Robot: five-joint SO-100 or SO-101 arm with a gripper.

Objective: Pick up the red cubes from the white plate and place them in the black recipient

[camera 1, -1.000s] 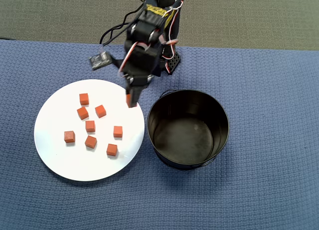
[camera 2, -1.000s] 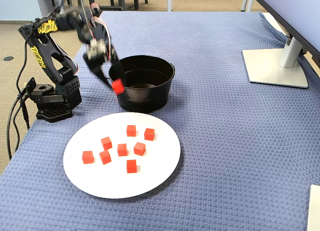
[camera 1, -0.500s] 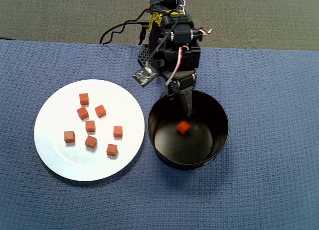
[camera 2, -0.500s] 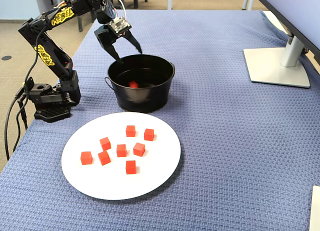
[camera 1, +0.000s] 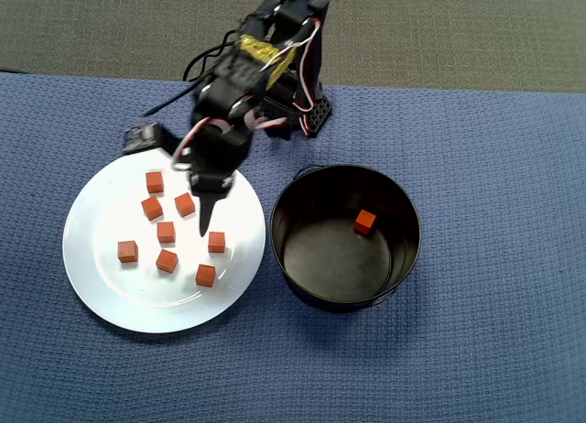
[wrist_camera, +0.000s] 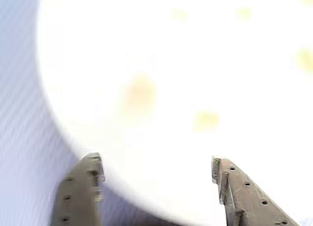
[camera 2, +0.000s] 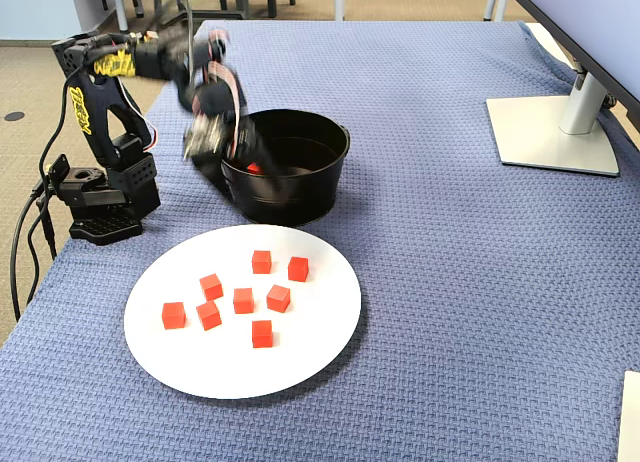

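Overhead view shows the hand [camera 1: 203, 223] hanging over the white plate [camera 1: 101, 286], its dark fingers pointing down among the red cubes [camera 1: 166, 232]. Eight cubes lie on the plate: three just to the hand's left in that view, one just to its right, and the others a little below and further left. The wrist view is washed out by glare, yet it shows the two fingers [wrist_camera: 80, 196] set well apart with nothing between them, the pale plate [wrist_camera: 171, 64] beneath and faint yellowish blurs where cubes sit. Off to the hand's right in the overhead view stands the black recipient [camera 1: 403, 258], just beside the plate's edge, with one red cube [camera 1: 364, 222] resting on its dark floor toward the far right side. In the fixed view the hand [camera 2: 212, 154] is blurred, hovering in front of the pot's [camera 2: 300, 197] left wall and above the far rim of the plate [camera 2: 200, 372]. Everything rests on a table covered with blue woven cloth [camera 1: 494, 350].
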